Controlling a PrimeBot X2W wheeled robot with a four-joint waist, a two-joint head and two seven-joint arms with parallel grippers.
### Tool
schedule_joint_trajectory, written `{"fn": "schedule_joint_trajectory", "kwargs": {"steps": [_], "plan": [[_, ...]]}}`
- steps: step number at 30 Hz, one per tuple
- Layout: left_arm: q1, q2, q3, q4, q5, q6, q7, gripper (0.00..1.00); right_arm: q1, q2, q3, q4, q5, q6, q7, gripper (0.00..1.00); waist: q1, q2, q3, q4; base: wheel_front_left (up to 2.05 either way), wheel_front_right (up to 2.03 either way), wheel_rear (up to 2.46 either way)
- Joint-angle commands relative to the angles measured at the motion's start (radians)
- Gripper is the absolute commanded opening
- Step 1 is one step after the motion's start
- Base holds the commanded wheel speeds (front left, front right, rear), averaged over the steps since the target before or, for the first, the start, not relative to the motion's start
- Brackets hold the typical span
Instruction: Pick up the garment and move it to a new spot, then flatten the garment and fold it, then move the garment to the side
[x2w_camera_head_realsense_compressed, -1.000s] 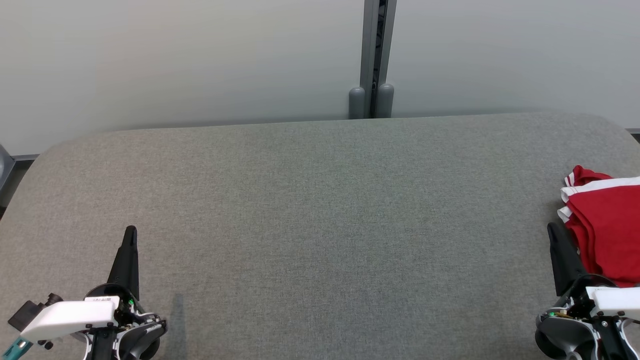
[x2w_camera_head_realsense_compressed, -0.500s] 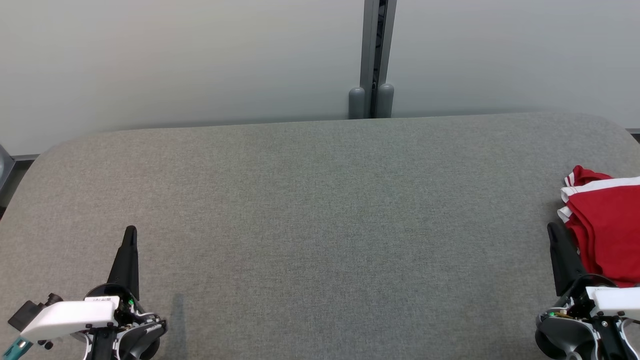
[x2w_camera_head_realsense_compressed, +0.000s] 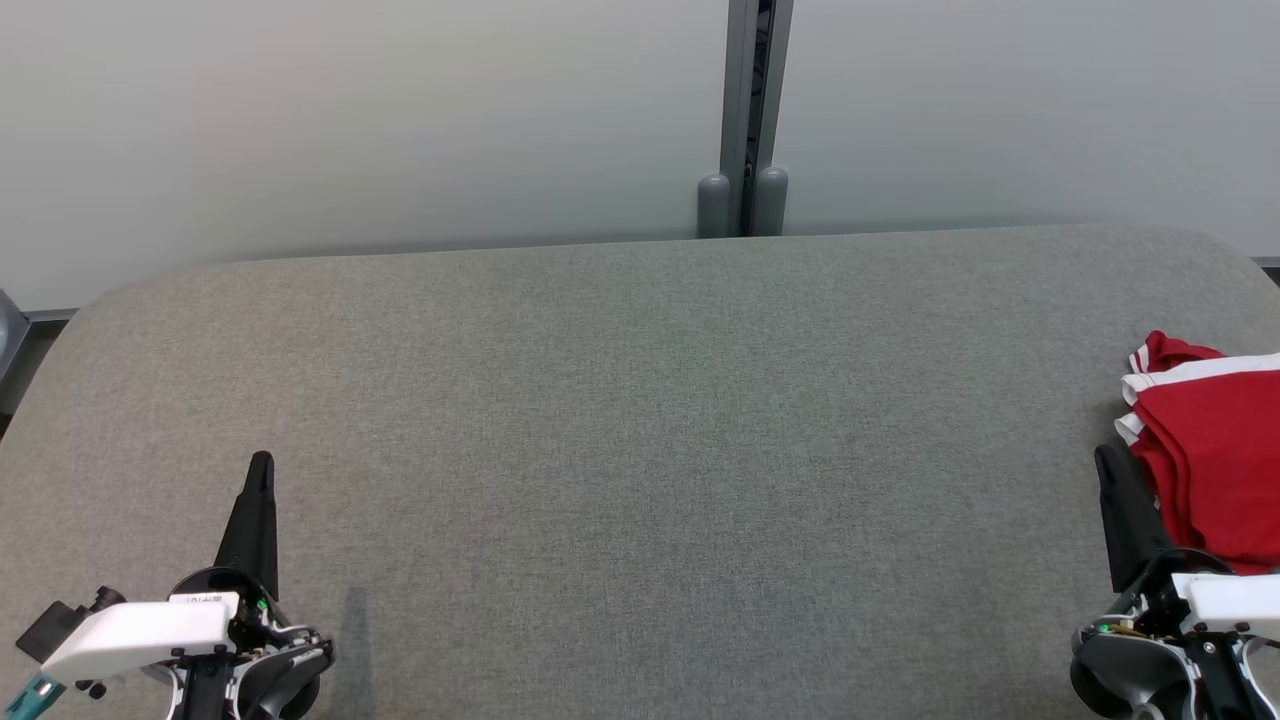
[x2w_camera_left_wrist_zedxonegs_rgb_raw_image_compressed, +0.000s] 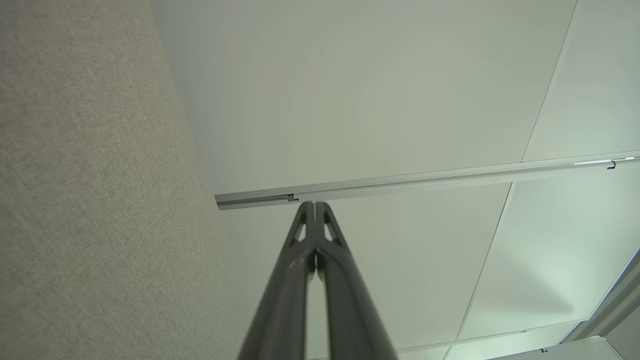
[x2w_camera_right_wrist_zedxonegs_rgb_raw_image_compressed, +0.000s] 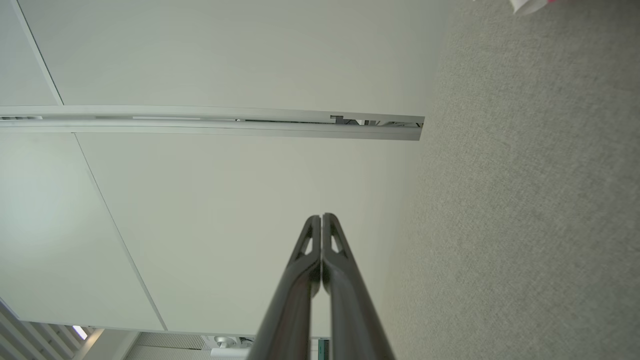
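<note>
— At the right edge of the head view, what is the red thing?

— That is the garment, just one, red with white stripes. It lies in layered folds on the grey surface, and the frame's edge cuts off its right part.

— How many hands do you count?

— Two. The left hand sits at the lower left of the frame. Its two dark fingers are pressed together into a single point, closed on nothing. It is well apart from the garment, with the grey surface stretching between them.

— And the other one?

— The right hand is at the lower right, its fingers likewise flat against each other and gripping nothing. Its tip lies just beside the garment's left border. Whether it touches the cloth I cannot tell.

— Do the wrist views agree?

— Yes. In each, the two fingers rise from the bottom edge and meet at their tips. In the right wrist view a white and pink sliver of the garment shows at the upper right corner.

— What stands behind the surface?

— One pale wall, split at the upper middle by one metal post, with two round grey caps at its foot.
</note>
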Motion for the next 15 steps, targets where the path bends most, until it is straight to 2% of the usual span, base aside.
{"fn": "schedule_joint_trajectory", "kwargs": {"steps": [1,15], "plan": [[-0.013,0.005,0.004,-0.003,-0.001,-0.004,0.003,0.00,0.009,-0.009,-0.001,-0.004,0.002,0.000,0.003,0.00,0.0000,0.0000,0.000,0.000,0.00,0.00,0.00],[-0.013,0.005,0.004,-0.003,-0.001,-0.004,0.003,0.00,0.009,-0.009,-0.001,-0.004,0.002,0.000,0.003,0.00,0.0000,0.0000,0.000,0.000,0.00,0.00,0.00]]}}
